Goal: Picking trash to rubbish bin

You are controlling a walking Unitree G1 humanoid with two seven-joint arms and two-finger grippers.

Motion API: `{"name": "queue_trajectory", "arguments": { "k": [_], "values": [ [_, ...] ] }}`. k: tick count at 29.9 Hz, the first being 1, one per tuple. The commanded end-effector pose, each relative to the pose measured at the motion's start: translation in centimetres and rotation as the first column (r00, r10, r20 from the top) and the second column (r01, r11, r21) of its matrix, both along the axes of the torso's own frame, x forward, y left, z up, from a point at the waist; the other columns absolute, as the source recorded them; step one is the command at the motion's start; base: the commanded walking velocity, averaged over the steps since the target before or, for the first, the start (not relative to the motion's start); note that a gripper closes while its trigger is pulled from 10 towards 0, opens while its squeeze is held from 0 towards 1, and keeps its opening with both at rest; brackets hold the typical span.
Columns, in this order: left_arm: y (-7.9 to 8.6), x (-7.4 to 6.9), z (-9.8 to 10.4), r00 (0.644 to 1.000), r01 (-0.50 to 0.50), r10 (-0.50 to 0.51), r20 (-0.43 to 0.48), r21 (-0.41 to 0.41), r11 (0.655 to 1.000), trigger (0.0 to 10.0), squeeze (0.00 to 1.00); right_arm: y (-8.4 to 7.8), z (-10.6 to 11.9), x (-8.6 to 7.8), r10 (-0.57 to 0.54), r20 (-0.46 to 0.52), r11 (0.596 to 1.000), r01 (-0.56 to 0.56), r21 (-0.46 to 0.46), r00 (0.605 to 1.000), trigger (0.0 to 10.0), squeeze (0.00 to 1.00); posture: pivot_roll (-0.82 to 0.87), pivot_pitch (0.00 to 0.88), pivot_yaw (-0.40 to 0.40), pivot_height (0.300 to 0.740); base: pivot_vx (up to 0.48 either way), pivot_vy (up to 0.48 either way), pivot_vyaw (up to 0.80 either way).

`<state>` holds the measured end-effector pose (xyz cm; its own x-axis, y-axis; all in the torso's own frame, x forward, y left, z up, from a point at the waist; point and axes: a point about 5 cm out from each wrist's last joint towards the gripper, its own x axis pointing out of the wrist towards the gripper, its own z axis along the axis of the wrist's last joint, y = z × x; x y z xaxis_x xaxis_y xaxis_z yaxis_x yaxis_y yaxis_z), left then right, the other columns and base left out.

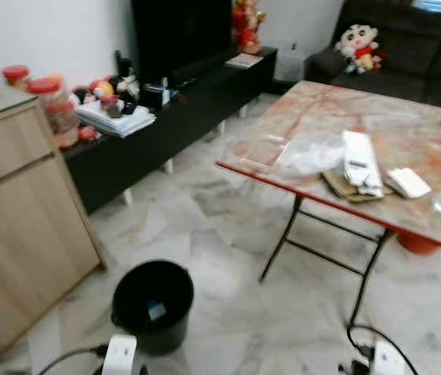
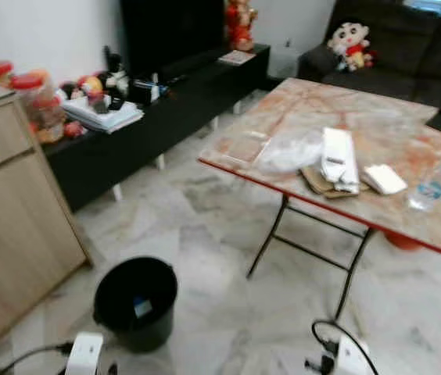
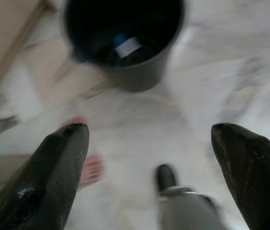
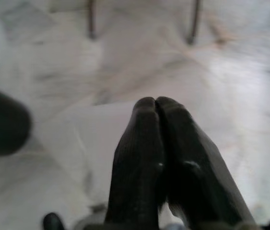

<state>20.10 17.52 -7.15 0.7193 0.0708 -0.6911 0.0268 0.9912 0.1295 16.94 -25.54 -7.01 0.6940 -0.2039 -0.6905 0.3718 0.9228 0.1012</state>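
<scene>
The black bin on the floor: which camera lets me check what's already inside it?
The left wrist view looks at a slant into the black bin, showing a blue-and-white item at the bottom, though blurred. The open left gripper hangs short of it. Both eye views show the bin whole beside the wooden cabinet, its contents tiny. The right wrist view shows only a dark blurred edge.

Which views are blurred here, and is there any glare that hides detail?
Both eye views are soft throughout; the table top has pale glare, and the clear bottle looks washed out. Left wrist view is motion-smeared, yet the black bin and the open left gripper read. Right wrist view: floor blurred, right gripper shut, its fingers fairly sharp.
</scene>
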Motion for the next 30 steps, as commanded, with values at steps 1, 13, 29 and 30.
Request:
{"name": "queue_trajectory", "arguments": {
  "k": [1, 13, 29, 30],
  "values": [
    [0.79, -0.01, 0.06, 1.0, -0.013, 0.013, 0.0, 0.018, 1.0, 10.0, 0.0, 0.28, 0.33, 0.83, 0.011, 0.024, 1.0, -0.011, 0.005, 1.0, 10.0, 0.0, 0.05, 0.045, -0.056, 0.74, 0.315, 0.0, 0.0],
    [0.88, -0.2, -0.02, 1.0, -0.01, 0.01, -0.005, 0.021, 1.0, 10.0, 0.0, 0.24, 0.44, 0.93, 0.019, 0.035, 1.0, -0.018, -0.013, 0.999, 10.0, 0.0, 0.06, 0.048, -0.056, 0.74, 0.316, 0.0, 0.08],
    [0.88, -0.14, 0.02, 1.0, -0.003, 0.003, -0.001, 0.021, 1.0, 10.0, 0.0, 0.32, 0.46, 1.03, 0.028, 0.031, 0.999, -0.027, -0.018, 0.999, 10.0, 0.0, 0.06, 0.04, -0.051, 0.74, 0.314, 0.0, 0.48],
    [0.88, -0.13, 0.03, 1.0, -0.003, 0.003, -0.001, 0.022, 1.0, 10.0, 0.0, 0.32, 0.46, 1.05, 0.028, 0.031, 0.999, -0.028, -0.018, 0.999, 10.0, 0.0, 0.06, 0.04, -0.051, 0.74, 0.315, 0.0, 0.8]
  ]
}}
